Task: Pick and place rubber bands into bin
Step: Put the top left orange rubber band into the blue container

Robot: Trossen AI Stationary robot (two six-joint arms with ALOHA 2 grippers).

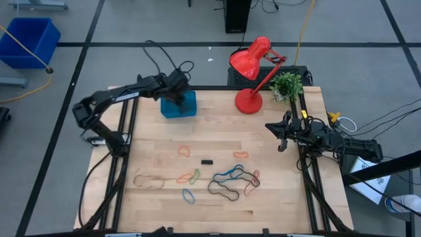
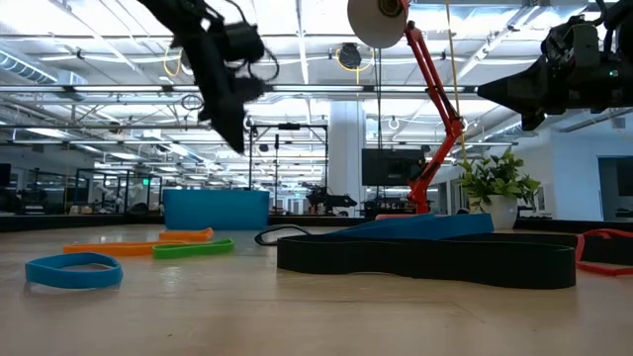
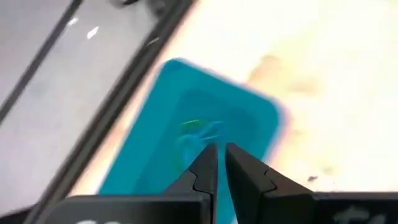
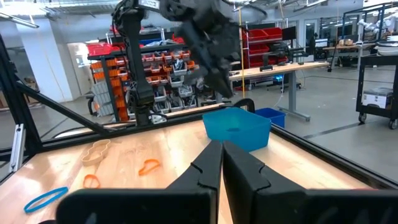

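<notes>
The teal bin [image 1: 178, 105] stands on the table's far left part; it also shows in the low view [image 2: 216, 208] and the right wrist view [image 4: 236, 127]. My left gripper [image 3: 219, 155] hangs above the bin [image 3: 186, 106], its fingertips a narrow gap apart with nothing between them. Green and blue bands [image 3: 198, 129] lie inside the bin. Several rubber bands [image 1: 230, 179] lie flat on the table's near half, in blue, black, orange, green and tan. My right gripper [image 4: 221, 149] is shut and empty above the table's right edge [image 1: 281, 135].
A red desk lamp [image 1: 253, 69] and a small potted plant [image 1: 287, 84] stand at the table's far right. A small black piece [image 1: 206, 161] lies mid-table. A larger blue crate [image 1: 29, 39] sits on the floor beyond the far left.
</notes>
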